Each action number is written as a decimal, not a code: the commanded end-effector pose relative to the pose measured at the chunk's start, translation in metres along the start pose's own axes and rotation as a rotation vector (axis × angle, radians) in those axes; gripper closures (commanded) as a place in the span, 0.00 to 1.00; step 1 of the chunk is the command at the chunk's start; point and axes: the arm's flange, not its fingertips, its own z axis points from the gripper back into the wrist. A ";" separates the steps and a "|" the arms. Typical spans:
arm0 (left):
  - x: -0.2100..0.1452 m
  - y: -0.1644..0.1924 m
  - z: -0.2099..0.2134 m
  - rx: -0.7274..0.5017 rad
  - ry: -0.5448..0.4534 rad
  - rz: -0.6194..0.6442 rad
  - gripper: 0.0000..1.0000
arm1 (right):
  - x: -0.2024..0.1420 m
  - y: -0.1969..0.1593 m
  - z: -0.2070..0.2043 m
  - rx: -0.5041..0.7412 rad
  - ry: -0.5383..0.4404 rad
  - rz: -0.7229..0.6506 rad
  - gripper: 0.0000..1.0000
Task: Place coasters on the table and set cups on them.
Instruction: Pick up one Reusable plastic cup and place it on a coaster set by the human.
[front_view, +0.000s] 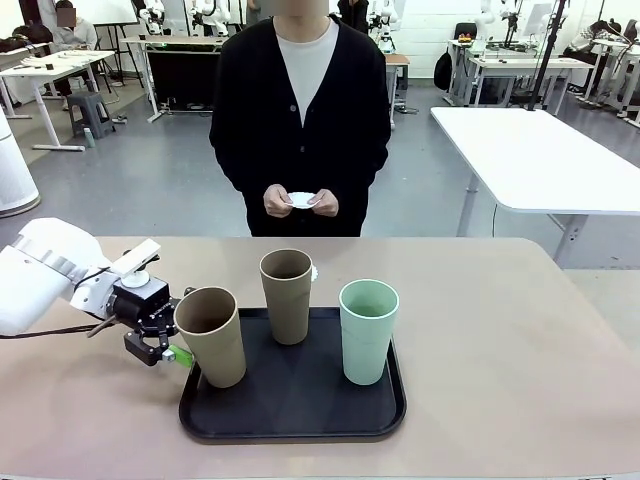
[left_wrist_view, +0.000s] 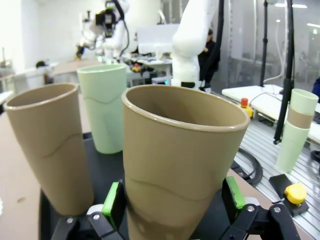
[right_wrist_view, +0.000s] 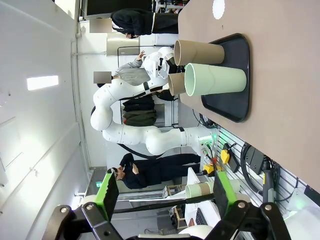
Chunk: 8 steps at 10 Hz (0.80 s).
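- Black tray (front_view: 290, 392) sits at bottom centre of the front view, on the beige table (front_view: 500, 340).
- Three cups are on the tray: one tilted tan cup (front_view: 212, 335) at near left, a second tan cup (front_view: 287, 295) at the back, and a green cup (front_view: 367, 330) at right, these two upright.
- Left gripper (left_wrist_view: 172, 200): jaws wide, with the near-left tan cup's lower body between them. Green pads (left_wrist_view: 114, 202) sit just beside its walls. Contact cannot be confirmed.
- Right gripper (right_wrist_view: 166, 190): jaws wide, nothing between them, well apart from the tray.
- One white coaster (right_wrist_view: 218, 8) lies flat on the table beyond the tray, at the top of the right wrist view.
- Person stands at top centre of the front view, both hands (front_view: 300, 203) holding another white coaster (front_view: 301, 199) at waist height.
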 end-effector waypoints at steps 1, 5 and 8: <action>-0.010 -0.001 -0.002 -0.040 -0.003 -0.059 0.00 | -0.001 0.000 0.001 0.004 -0.002 0.003 0.00; -0.016 0.004 0.001 -0.048 0.001 -0.066 0.00 | -0.001 0.000 0.001 0.004 -0.002 0.003 0.00; -0.020 0.011 -0.002 -0.044 0.023 -0.033 0.00 | -0.001 0.000 0.001 0.004 -0.002 0.003 0.00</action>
